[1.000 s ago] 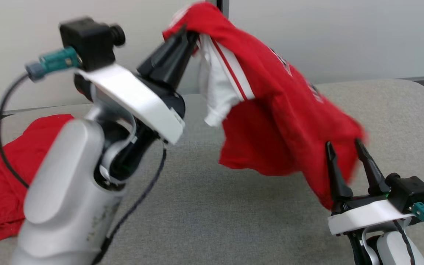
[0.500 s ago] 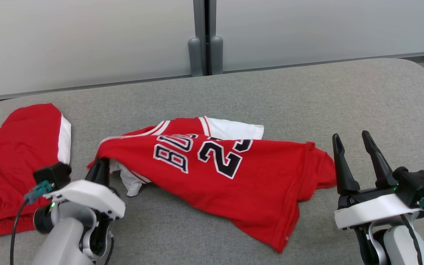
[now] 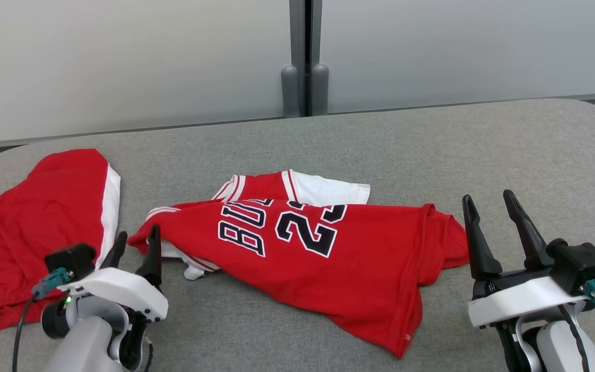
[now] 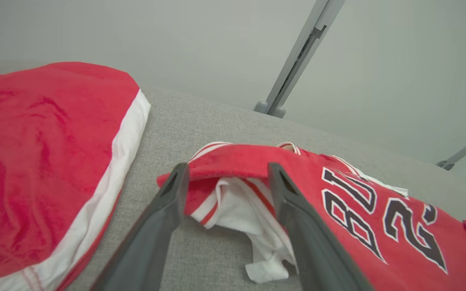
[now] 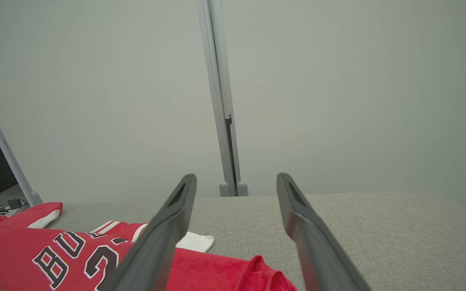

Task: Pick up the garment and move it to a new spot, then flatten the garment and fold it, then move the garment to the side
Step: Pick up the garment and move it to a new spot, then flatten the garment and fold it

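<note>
**Head view.** The garment (image 3: 370,274), red with dark lettering, is seen crumpled at the middle of the grey worktop (image 3: 432,150). The left gripper (image 3: 138,231) is shown with fingers apart at the garment's left corner. The right gripper (image 3: 486,197) is spread just beside the garment's right edge, with nothing between its fingers. A second red cloth (image 3: 34,222) is spread at the far left.

**Left wrist view.** The left gripper (image 4: 227,165) is parted. A folded corner of the garment (image 4: 306,169) is seen between its tips.

**Right wrist view.** The right gripper (image 5: 236,175) is spread over the worktop (image 5: 378,226). The garment (image 5: 10,246) is seen at lower left.
</note>
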